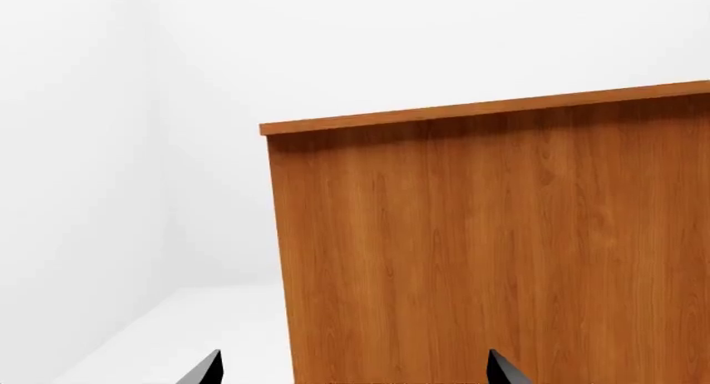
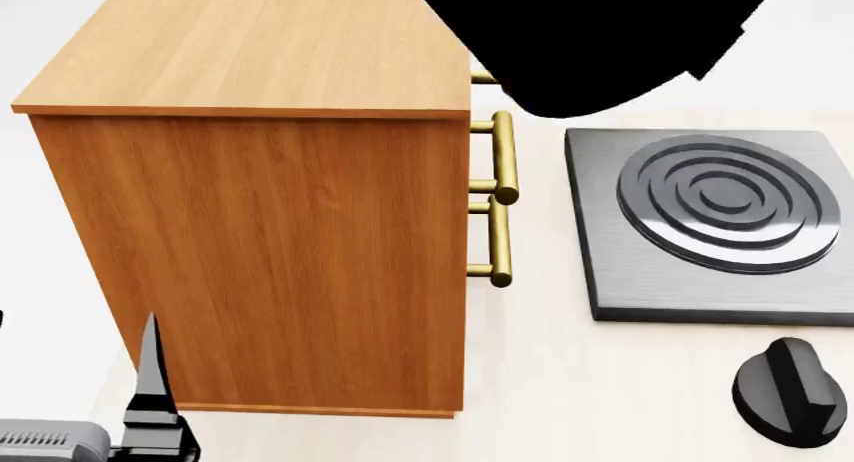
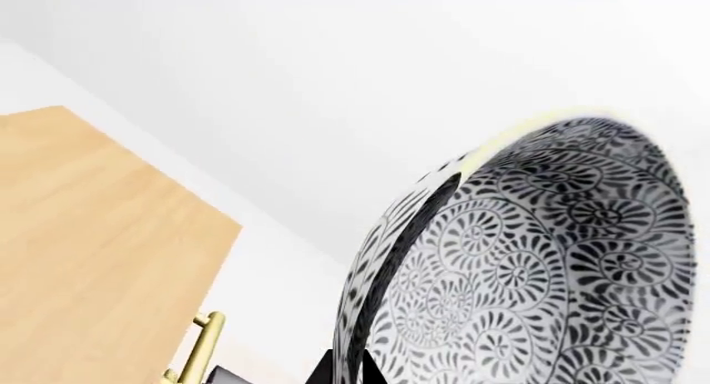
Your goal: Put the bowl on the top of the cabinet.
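The left gripper [image 1: 352, 369] hangs low beside the side panel of the cabinet [image 2: 254, 242], its 2 dark fingertips spread apart and nothing between them. The cabinet's flat top is bare in the head view, with 3 brass bar handles [image 2: 502, 157] on its front. Right of it lie a stove plate [image 2: 714, 217] and a black knob [image 2: 790, 390]. The bowl [image 3: 521, 268] is aloft in the right gripper [image 3: 352, 363], pinched at its rim. It is tipped steeply, with the mouth facing sideways rather than up. Being round, it has no long axis. It looks like stiff, glazed ceramic: fairly heavy, slick, chippable. The rim pinch should be kept firm until the bowl is level.
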{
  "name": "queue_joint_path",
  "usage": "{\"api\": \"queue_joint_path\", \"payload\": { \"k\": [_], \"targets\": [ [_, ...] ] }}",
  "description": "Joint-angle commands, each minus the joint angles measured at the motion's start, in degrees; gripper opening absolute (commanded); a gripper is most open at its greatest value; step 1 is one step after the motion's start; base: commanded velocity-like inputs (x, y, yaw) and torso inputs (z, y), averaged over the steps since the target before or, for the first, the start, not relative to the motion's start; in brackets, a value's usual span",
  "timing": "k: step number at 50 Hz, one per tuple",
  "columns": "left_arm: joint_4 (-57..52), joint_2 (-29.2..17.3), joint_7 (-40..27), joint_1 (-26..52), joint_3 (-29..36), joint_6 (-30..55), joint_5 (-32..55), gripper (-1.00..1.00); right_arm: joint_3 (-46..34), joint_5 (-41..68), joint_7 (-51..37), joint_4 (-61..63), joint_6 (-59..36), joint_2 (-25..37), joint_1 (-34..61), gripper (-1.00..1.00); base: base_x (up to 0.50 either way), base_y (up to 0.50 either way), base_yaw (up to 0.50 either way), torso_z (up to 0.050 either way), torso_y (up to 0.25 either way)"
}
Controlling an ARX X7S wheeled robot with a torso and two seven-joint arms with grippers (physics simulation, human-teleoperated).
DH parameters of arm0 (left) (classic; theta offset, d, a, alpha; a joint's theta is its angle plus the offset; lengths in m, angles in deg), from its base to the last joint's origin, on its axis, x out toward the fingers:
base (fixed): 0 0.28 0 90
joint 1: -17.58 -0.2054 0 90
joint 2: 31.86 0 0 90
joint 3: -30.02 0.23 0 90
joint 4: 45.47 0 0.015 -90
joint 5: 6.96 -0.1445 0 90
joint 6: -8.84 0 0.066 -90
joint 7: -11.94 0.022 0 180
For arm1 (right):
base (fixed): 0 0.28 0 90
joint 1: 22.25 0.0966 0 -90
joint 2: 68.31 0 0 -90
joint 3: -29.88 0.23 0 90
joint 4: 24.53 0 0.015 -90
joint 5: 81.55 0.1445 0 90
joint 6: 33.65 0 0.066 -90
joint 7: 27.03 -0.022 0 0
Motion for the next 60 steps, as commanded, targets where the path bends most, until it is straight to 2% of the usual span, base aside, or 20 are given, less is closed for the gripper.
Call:
{"api": "queue_joint_path", "payload": {
  "k": [1,18,39,60],
  "targets": [
    [0.5,-0.2,0.0,-0.3,-0.4,-0.7,0.6,1.0,-1.0,-1.3,-0.6,3.0,1.4,-3.2,-1.9,-1.0,0.0,0.0,0.0,0.0,0.0],
    [0.3,-0.5,-0.3,-0.6,-0.4,-0.8,0.8,1.0,-1.1,0.5,-2.7,6.4,3.6,-5.4,-4.1,-1.0,0.0,0.0,0.0,0.0,0.001],
    [2.6,-0.6,-0.1,-0.9,-0.8,-2.7,1.1,1.0,-4.7,-8.1,4.1,6.4,7.6,-4.7,-9.2,-1.0,0.0,0.0,0.0,0.0,0.0],
    [3.9,-0.7,0.1,-0.9,-0.9,-3.7,1.7,1.0,-9.8,-15.3,9.0,2.0,10.9,-7.8,-12.7,-1.0,0.0,0.0,0.0,0.0,0.0]
  ]
}}
